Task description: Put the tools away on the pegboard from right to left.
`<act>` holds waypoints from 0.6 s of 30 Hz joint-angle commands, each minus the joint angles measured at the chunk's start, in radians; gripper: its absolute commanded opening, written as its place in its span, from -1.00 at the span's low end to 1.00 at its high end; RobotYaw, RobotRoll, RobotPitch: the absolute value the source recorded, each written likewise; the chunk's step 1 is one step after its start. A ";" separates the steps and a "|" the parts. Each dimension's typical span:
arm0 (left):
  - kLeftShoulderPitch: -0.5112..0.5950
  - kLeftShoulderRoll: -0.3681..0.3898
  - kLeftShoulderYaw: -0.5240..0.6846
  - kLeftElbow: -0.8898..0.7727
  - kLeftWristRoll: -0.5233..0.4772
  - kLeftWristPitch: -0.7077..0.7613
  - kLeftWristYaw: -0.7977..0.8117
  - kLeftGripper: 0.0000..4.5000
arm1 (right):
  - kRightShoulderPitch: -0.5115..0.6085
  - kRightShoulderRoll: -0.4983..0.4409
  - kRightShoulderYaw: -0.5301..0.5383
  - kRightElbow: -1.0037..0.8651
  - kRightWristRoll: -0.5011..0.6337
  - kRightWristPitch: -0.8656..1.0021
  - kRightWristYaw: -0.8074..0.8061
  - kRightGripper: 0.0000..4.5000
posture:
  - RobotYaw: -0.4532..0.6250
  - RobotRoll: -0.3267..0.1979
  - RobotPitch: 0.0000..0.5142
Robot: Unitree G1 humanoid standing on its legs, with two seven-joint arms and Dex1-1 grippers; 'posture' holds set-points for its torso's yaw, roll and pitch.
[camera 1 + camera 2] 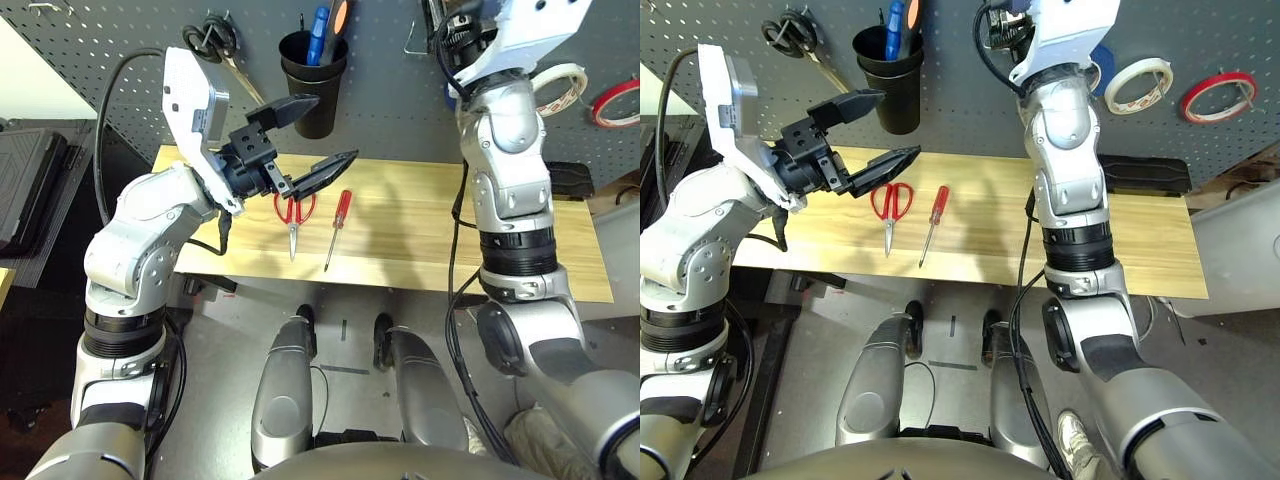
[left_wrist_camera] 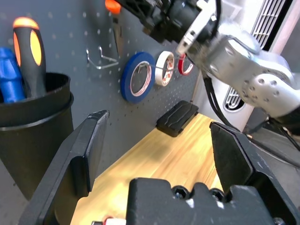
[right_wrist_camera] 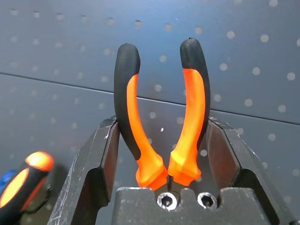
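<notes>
Right claw clamped on the orange-and-black-handled pliers, handles pointing up, raised high before the pegboard. Left claw fingers apart, nothing between them, above the counter. Red-handled scissors and slim red-handled screwdriver lie side by side on counter. Thin red tape ring hangs on pegboard.

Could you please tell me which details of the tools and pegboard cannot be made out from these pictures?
- Pliers: head hidden inside the right gripper, right wrist view.
- Right gripper: cut off by the top edge, eye views.
- Empty hook: whether the pliers are lined up with it.
- Cup holder: contents partly hidden by its rim.
</notes>
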 commanded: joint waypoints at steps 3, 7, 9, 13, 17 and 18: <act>0.028 0.015 -0.009 -0.043 0.010 0.004 0.009 1.00 | -0.038 0.032 -0.010 0.098 0.015 -0.100 -0.013 0.37 | 0.23 0.25 0.15; 0.041 0.019 -0.006 -0.059 0.006 0.011 0.022 1.00 | -0.062 0.053 -0.005 0.160 0.014 -0.151 -0.015 0.37 | 0.26 0.25 0.18; 0.047 0.022 -0.005 -0.064 0.005 0.012 0.026 1.00 | -0.075 0.055 0.001 0.182 0.007 -0.181 -0.011 0.37 | 0.27 0.25 0.18; 0.055 0.027 -0.003 -0.068 0.002 0.011 0.031 1.00 | -0.097 0.052 0.008 0.212 -0.008 -0.224 -0.011 0.37 | 0.28 0.25 0.17; 0.056 0.024 -0.008 -0.068 0.004 0.009 0.036 1.00 | -0.104 0.032 0.028 0.213 -0.039 -0.274 0.003 0.37 | 0.28 0.25 0.15; 0.055 0.024 -0.009 -0.065 0.004 0.007 0.035 1.00 | -0.103 0.029 0.032 0.210 -0.045 -0.284 0.004 0.37 | 0.27 0.25 0.14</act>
